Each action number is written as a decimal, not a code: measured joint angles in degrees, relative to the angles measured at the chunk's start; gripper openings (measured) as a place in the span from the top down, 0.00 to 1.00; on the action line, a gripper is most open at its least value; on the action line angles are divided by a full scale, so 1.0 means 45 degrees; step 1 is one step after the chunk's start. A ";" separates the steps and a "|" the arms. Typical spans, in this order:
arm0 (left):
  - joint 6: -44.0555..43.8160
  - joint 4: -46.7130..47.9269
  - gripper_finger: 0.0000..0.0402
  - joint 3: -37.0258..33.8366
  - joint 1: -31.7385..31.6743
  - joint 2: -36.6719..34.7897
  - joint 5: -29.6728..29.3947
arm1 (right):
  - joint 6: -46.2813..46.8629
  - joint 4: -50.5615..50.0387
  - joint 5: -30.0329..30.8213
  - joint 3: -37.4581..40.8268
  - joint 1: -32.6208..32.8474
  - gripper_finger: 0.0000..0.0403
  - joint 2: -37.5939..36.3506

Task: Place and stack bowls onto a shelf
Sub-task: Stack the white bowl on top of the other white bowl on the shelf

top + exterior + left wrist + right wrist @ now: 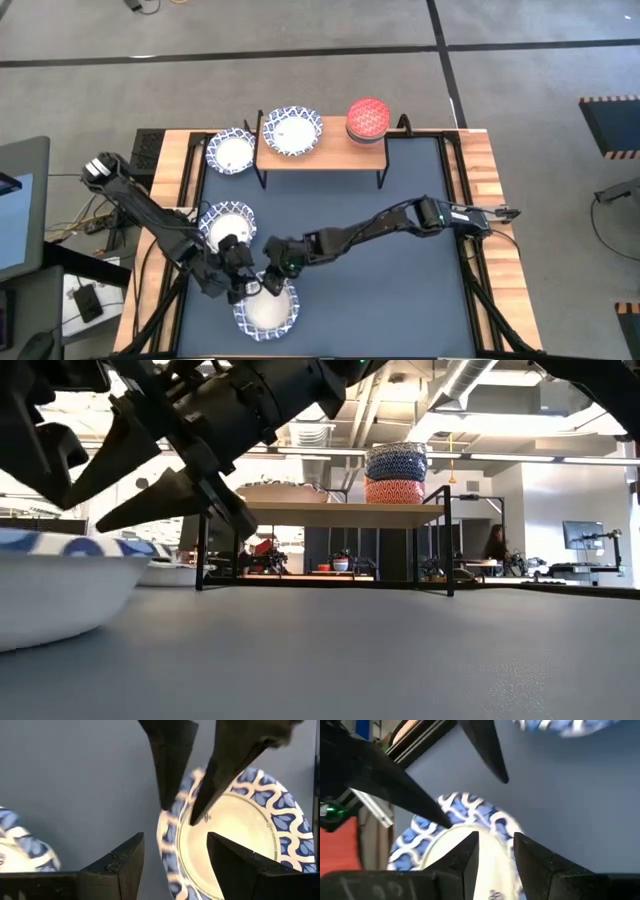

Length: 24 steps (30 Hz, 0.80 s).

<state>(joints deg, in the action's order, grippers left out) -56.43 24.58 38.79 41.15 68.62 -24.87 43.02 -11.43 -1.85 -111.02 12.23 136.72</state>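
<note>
A white bowl with a blue patterned rim (pixel 270 312) (pixel 235 835) (pixel 420 840) sits on the dark-blue table near its near edge, and both grippers meet at its far rim. My left gripper (pixel 240 283) (pixel 175 857) is open, with one finger outside the bowl and one over its inside, and the rim passes between them. My right gripper (pixel 270 282) (pixel 496 845) is part open over that rim. The shelf (pixel 325 153) (pixel 340 513) stands at the far side. It carries a similar bowl (pixel 291 130) and a stack of small bowls (pixel 367 118) (pixel 396 475). My right gripper is over the bowl's rim (pixel 180 812) on its far side, one finger (pixel 167 780) outside the wall and one (pixel 220 780) inside. The fingers come down slanting from the table's far right. The bowl's base seems to rest on the table (pixel 300 660).
Two more blue-rimmed bowls rest on the table: one (pixel 228 222) beside my left arm and one (pixel 232 152) just left of the shelf. Wooden borders (pixel 480 170) frame the table. The table's right half is open blue surface.
</note>
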 joint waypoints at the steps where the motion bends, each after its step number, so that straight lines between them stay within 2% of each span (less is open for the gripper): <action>1: -0.0007 0.0123 0.51 0.0000 0.0000 -0.0155 -0.0073 | -0.0280 -0.0086 0.0199 0.0000 0.0000 0.63 -0.0014; 17: 0.0622 0.0383 0.51 0.0000 -0.0226 -0.1378 -0.1366 | -0.2246 -0.2221 0.0140 -0.0015 -0.0036 0.52 0.0127; 21: 0.0877 0.0373 0.51 0.0000 -0.0626 -0.1430 -0.1344 | -0.2151 -0.2359 -0.0716 -0.0019 -0.0100 0.57 0.0127; 24: 0.1090 0.0370 0.51 0.0000 -0.0934 -0.1424 -0.1300 | -0.2019 -0.2300 -0.0970 -0.0019 -0.0097 0.68 0.0127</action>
<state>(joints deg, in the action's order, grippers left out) -51.53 26.24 38.79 36.94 62.22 -30.72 33.93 -21.78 -6.22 -111.11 11.79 137.29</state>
